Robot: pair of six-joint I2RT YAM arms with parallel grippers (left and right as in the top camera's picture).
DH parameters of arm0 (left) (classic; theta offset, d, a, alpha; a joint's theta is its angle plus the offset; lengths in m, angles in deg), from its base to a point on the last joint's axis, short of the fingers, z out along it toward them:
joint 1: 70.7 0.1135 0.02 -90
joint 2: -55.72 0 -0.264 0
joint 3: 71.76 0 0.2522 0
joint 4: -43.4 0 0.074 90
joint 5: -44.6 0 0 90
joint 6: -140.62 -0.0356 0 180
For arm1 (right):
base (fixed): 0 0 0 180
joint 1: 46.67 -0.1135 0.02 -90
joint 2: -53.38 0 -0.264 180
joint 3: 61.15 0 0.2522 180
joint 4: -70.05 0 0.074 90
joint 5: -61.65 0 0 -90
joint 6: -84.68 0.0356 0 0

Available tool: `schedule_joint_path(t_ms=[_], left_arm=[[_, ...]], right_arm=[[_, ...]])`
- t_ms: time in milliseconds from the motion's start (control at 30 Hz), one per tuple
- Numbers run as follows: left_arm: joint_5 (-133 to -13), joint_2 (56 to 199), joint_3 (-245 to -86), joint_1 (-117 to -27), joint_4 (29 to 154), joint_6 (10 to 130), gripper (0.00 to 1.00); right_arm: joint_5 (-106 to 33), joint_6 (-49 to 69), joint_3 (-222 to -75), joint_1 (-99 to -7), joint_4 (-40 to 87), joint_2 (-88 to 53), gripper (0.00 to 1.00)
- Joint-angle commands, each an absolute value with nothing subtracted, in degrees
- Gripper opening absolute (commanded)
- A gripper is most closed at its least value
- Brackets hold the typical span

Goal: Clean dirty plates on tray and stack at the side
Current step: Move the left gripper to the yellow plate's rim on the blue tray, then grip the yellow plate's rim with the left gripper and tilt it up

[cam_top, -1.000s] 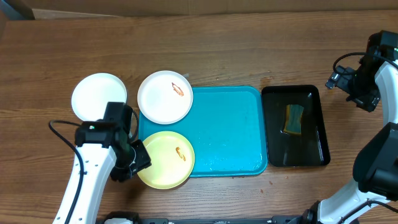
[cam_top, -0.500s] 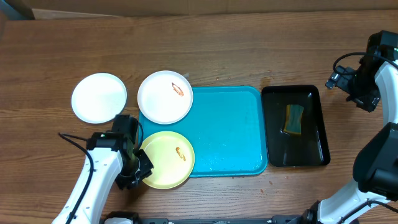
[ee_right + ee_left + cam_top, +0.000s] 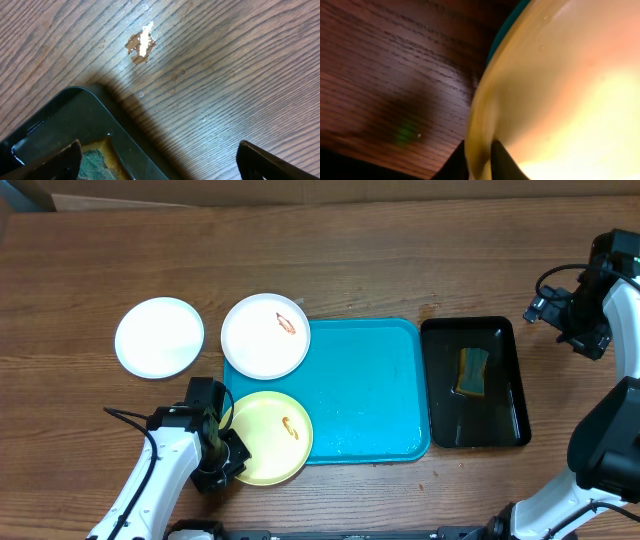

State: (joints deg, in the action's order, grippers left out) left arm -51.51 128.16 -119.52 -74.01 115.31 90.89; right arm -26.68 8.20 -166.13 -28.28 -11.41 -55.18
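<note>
Brown wooden table (image 3: 400, 260) carries everything, with bare board along the far side and at the near left, where my left arm works. The turquoise rectangular plastic tray (image 3: 370, 390) lies at the centre. The narrow black tray (image 3: 440, 420) sits just beside its right rim and holds a green-and-yellow sponge (image 3: 473, 370).

3 plates lie at the left:
- a plain white round plate (image 3: 159, 338) on the table, apart from the tray
- a white round plate with an orange-red smear (image 3: 262, 340), overlapping the tray's far-left corner
- the pale yellow round plate (image 3: 270, 442), also smeared, overhanging the near-left corner

My left gripper (image 3: 479, 164) is pinched onto the yellow plate's overhanging rim, 1 finger on each face. My right gripper (image 3: 157, 150) stands wide open and empty, above the table by the black tray's corner.

I judge the step in hand to be securing the yellow plate for moving. Next, my left arm should move the yellow plate onto the middle of the turquoise tray. Any lift of the yellow plate should go upward, since the smeared white plate lies near its far edge.
</note>
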Motion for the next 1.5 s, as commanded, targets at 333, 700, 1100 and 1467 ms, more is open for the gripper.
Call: schedule_joint_path(t_ms=[333, 700, 1100, 1467], left_arm=[[-59.75, 128.44, -120.74, -74.10, 115.57, 84.27, 0.04], [-64.93, 128.47, -132.21, -79.76, 105.58, 84.75, 0.04], [-55.47, 140.25, -132.30, -97.01, 80.69, 92.00, 0.04], [-55.49, 148.86, -137.85, -97.77, 80.78, 89.75, 0.13]], right_arm=[[-26.94, 8.61, -166.81, -27.95, -11.28, -54.00, 1.00], [-26.94, 8.61, -166.81, -27.95, -11.28, -54.00, 1.00], [-26.97, 8.61, -166.81, -27.95, -11.28, -54.00, 1.00], [-26.97, 8.61, -166.81, -27.95, -11.28, -54.00, 1.00]])
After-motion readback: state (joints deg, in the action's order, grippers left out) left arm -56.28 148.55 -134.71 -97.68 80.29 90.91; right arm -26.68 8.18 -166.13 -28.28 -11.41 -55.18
